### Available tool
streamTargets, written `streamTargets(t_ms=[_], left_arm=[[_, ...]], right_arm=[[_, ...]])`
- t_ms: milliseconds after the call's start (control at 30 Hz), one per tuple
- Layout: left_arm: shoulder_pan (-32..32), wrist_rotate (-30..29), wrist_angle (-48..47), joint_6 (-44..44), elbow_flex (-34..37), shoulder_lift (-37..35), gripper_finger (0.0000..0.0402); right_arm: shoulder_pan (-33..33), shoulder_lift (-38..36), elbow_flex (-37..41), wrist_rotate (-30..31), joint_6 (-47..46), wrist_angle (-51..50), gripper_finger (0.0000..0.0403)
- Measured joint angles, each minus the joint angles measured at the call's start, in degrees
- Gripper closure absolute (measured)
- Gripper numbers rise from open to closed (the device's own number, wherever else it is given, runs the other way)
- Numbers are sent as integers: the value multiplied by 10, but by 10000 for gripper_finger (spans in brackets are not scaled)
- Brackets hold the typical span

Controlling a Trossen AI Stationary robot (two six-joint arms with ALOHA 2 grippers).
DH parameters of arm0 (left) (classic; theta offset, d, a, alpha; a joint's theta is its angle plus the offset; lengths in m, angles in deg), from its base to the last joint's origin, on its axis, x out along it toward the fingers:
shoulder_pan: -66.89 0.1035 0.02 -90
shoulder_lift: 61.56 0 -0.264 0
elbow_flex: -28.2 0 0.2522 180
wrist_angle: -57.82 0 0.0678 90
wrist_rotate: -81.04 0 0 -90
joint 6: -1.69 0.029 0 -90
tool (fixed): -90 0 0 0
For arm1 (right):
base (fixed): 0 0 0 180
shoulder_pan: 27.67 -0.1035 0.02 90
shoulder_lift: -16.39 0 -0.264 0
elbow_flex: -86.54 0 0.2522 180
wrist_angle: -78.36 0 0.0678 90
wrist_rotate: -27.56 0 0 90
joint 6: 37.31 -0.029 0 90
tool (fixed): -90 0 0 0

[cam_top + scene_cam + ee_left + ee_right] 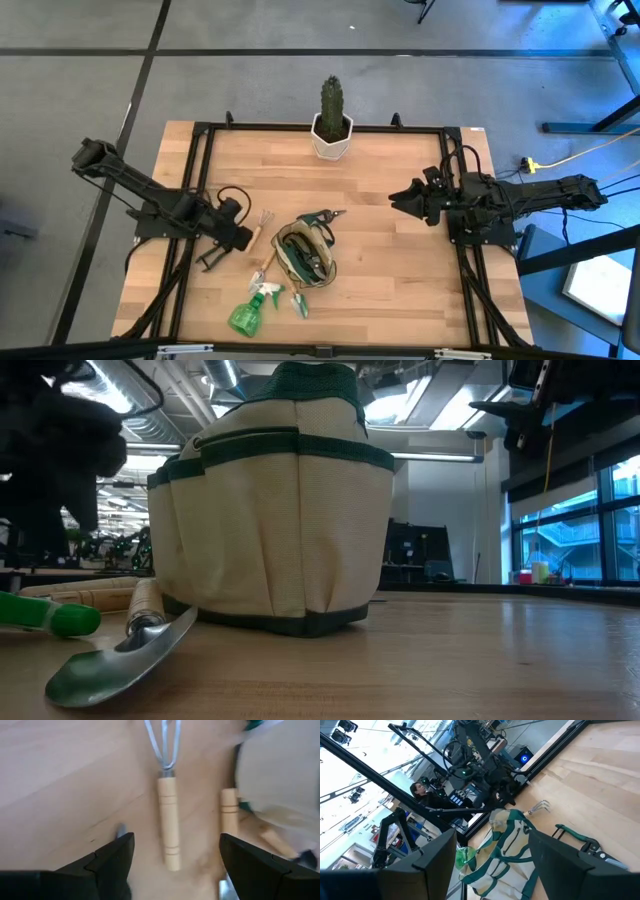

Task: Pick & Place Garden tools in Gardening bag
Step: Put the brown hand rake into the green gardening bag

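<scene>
A silver trowel (pixel 120 655) is lying nearest on the tabletop (pixel 450 660), just in front of the gardening bag (pixel 275 510). The left claw (pixel 172 865) is hanging spread wide, straddling the wooden-handled fork (pixel 167 815), likely lining up a grab. The right claw (pixel 490 852) is waiting spread, well apart from the bag.

Bench (pixel 400 260): pale wood planks, smooth, faint sheen. Gardening bag (pixel 280 530): tan woven cloth, matt, green fabric trim. Trowel (pixel 120 660): polished metal blade, glossy. Hand fork (pixel 167 795): wire-like metal tines, turned wooden handle, bare grain. Spray bottle (pixel 247 315): translucent green plastic.
</scene>
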Motion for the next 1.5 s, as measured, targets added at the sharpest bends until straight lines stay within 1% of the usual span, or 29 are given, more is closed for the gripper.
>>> streamTargets(t_ms=[200, 367, 500, 600, 733, 900, 1133, 1233, 1367, 1500], left_arm=[[44, 19, 62, 64, -3, 41, 128], [80, 20, 42, 127, -37, 92, 148], [102, 32, 39, 190, -73, 138, 157], [110, 39, 5, 215, -102, 175, 160], [109, 43, -34, 216, -118, 218, 160], [109, 49, -24, 212, -119, 246, 161], [109, 45, -12, 208, -119, 263, 161], [109, 54, -8, 213, -119, 272, 162], [109, 53, -5, 217, -119, 277, 173], [109, 41, -3, 216, -119, 277, 200]], right_arm=[[0, 0, 0, 0, 0, 0, 152], [0, 0, 0, 0, -6, 0, 152], [0, 0, 0, 0, -6, 0, 152], [0, 0, 0, 0, -10, 0, 152], [0, 0, 0, -2, -11, 0, 152], [0, 0, 0, -2, -11, 0, 152], [0, 0, 0, -2, -11, 0, 152], [0, 0, 0, -2, -11, 0, 152], [0, 0, 0, -2, -11, 0, 152], [0, 0, 0, -2, -11, 0, 152]])
